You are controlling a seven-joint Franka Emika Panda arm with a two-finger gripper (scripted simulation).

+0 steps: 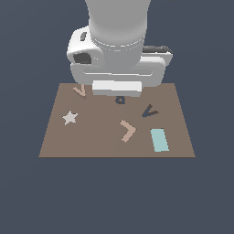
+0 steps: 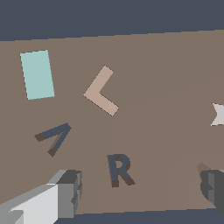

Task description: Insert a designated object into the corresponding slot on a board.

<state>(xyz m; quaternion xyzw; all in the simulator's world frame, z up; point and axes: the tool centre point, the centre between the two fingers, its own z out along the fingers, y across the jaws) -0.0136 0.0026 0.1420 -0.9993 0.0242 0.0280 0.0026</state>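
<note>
V piece (image 1: 80,91): upper left of the exterior view, flat on the board (image 1: 91,141), untouched.
Slot (image 1: 149,111): right of centre, empty.
Gripper (image 2: 140,192): fingers spread, holding nothing, above the R.
Progress: nothing done; pickup and insertion remain.

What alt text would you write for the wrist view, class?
An open claw hovers over a brown board beside a navy letter R. Also visible: a navy V slot, tan chevron, pale teal rectangle and part of a white star.
</note>
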